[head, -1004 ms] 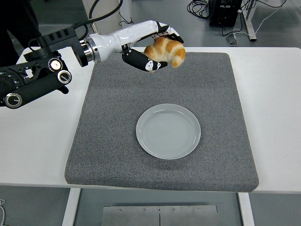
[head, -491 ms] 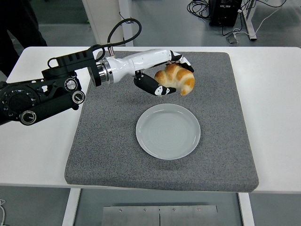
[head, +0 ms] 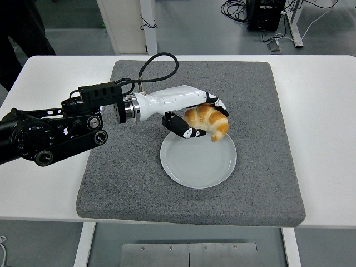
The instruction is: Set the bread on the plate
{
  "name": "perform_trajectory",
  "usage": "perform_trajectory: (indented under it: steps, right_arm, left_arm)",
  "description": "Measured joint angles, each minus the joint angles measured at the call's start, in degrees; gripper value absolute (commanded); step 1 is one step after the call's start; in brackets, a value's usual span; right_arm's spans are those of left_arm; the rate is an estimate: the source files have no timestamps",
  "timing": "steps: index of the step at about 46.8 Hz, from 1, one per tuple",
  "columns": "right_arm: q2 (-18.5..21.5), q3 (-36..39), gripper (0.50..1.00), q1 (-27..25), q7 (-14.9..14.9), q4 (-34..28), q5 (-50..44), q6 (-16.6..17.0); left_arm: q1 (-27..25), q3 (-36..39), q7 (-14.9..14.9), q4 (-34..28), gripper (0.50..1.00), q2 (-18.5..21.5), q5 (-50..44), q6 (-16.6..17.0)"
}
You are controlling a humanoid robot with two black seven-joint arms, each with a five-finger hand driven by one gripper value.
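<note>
In the head view, the left hand (head: 196, 118), white-shelled with black fingertips, sits near the frame's centre at the end of a black arm that enters from the left edge and crosses the middle left of the picture. Its fingers are curled closed around a golden-brown, crescent-shaped croissant (head: 208, 121): the upper fingers (head: 216, 103) wrap over the top of the pastry, while the thumb and lower part of the hand press in from beneath and from the left. The croissant hangs in this grasp over the upper edge of a round, pale grey-blue plate (head: 198, 162), its lower right tip pointing down toward the plate's rim; whether that tip touches the plate cannot be told. The pastry's crust is glossy, with ridged layers, darker brown on the crests and lighter tan toward the ends. The plate lies flat near the centre of a large, square, dark grey felt-like mat (head: 261, 128), which covers most of the white surface (head: 325, 100). A black cable (head: 158, 65) loops up from the wrist over the mat's upper left part. In the upper left corner of the frame a person's dark clothing (head: 22, 28) shows beyond the far edge of the surface.
</note>
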Motion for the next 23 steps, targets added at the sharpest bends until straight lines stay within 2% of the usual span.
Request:
perform_trajectory:
  steps: [13, 23]
  right_arm:
    - [0.00, 0.02, 1.000, 0.00, 0.00, 0.00, 0.01, -0.03]
    - [0.00, 0.00, 1.000, 0.00, 0.00, 0.00, -0.01, -0.03]
  left_arm:
    - [0.89, 4.29, 0.00, 0.81, 0.636, -1.42, 2.05, 4.50]
    - [1.11, 6.87, 0.00, 1.73, 0.636, -2.01, 2.17, 6.40]
